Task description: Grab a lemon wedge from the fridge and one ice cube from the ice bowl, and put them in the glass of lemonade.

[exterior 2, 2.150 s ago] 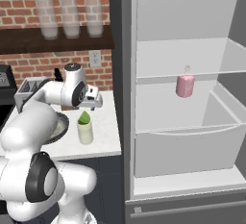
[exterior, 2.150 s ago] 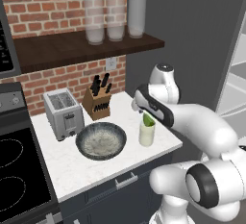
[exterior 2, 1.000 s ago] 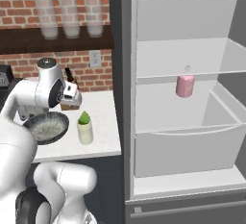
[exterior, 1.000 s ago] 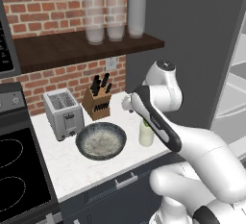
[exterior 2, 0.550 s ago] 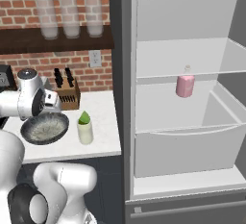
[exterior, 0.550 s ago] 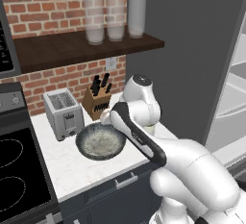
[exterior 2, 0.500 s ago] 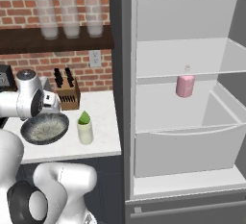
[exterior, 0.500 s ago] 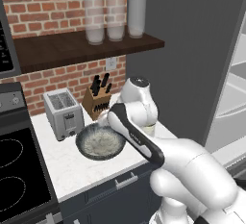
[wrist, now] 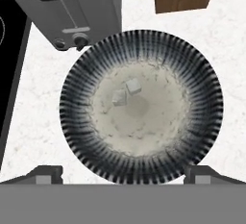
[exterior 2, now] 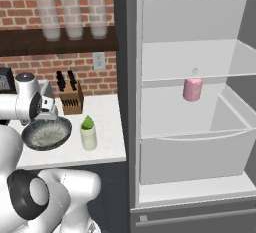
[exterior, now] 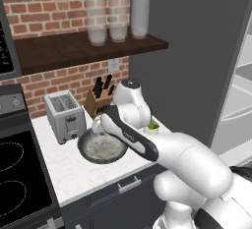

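Our wide-open, empty end effector (wrist: 123, 172) hangs directly above the ice bowl (wrist: 72, 122), cubes (wrist: 127, 92) just off-centre below.

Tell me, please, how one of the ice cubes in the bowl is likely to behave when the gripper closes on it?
The ice cubes look small and blocky, so probably rigid and light. Two lie touching on the ice bowl's curved floor, so pinching one may nudge the other. Ice is likely slick; it could squirt from the open gripper.
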{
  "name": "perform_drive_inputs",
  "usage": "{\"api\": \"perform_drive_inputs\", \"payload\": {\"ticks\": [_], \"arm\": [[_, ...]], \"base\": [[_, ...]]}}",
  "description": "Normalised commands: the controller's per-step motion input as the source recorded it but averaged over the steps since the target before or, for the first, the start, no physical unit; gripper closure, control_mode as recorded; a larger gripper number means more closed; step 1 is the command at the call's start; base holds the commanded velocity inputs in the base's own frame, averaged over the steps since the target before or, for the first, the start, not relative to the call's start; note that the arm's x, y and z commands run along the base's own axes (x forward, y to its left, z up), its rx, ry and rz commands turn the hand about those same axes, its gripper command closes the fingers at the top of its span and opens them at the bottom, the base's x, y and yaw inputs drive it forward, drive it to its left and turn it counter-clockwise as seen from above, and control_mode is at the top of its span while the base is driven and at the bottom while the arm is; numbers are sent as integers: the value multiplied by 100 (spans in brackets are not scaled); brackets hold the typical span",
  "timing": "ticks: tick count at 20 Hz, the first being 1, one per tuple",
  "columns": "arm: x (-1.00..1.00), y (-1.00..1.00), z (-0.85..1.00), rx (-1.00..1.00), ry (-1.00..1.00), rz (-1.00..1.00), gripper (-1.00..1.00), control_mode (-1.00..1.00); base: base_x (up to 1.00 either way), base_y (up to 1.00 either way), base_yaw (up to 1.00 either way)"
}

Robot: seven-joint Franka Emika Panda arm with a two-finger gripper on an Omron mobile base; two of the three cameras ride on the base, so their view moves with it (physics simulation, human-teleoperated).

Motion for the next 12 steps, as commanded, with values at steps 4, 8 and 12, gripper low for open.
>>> {"api": "perform_drive_inputs", "payload": {"ticks": [4, 8, 12], "arm": [[4, 4, -2, -3, 5, 0, -100, -100], [7, 0, 0, 0, 8, 0, -100, -100], [0, 0, 0, 0, 6, 0, -100, -100]], "base": [[0, 0, 0], [0, 0, 0], [0, 0, 0]]}}
